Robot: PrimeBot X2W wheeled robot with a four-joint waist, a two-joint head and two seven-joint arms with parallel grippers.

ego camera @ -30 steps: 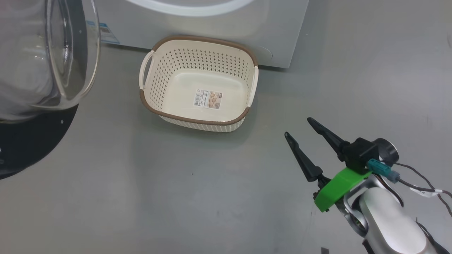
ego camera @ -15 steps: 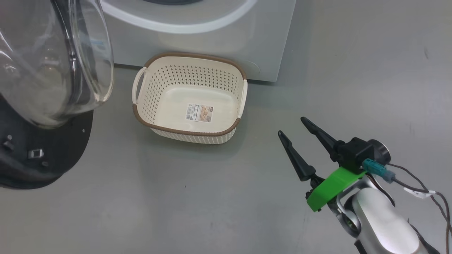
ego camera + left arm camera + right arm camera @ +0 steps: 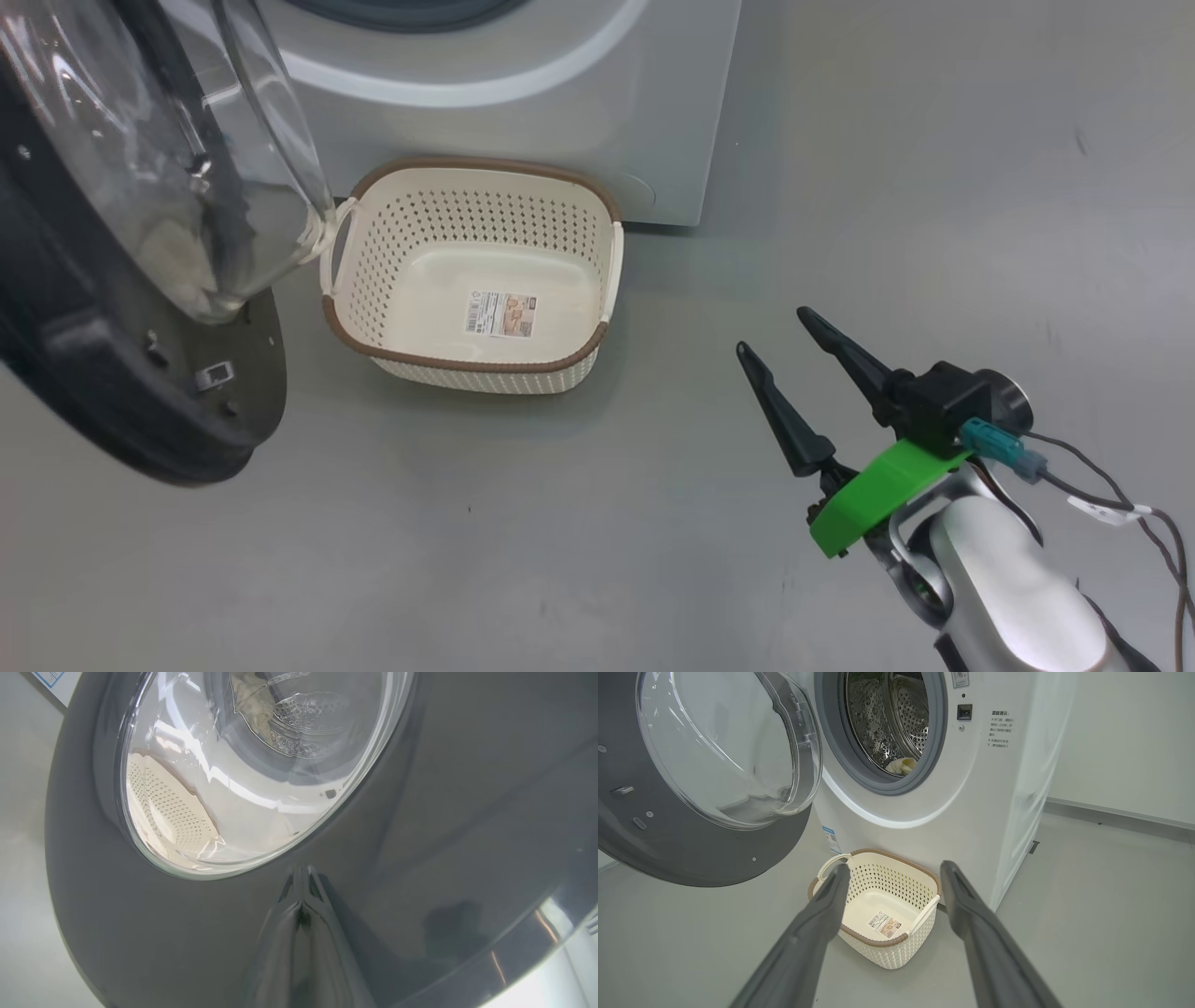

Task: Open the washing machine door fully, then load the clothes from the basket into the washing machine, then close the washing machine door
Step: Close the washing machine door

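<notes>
Cream perforated basket (image 3: 485, 364) empty, pale clothes (image 3: 901, 765) inside the white washer (image 3: 523, 121); I reckon only its black-rimmed glass door (image 3: 112, 373) needs closing. My left claw (image 3: 302, 903) is pinched against it, right claw (image 3: 773, 330) wide, empty.

Open drum mouth (image 3: 887, 723), door (image 3: 691, 858) jutting out left of basket (image 3: 896, 952)

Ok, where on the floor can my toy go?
Bare grey floor lies between the cream perforated basket and the right gripper, and right of the white washing machine. Crowded where the black-rimmed glass door hangs by the basket.
</notes>
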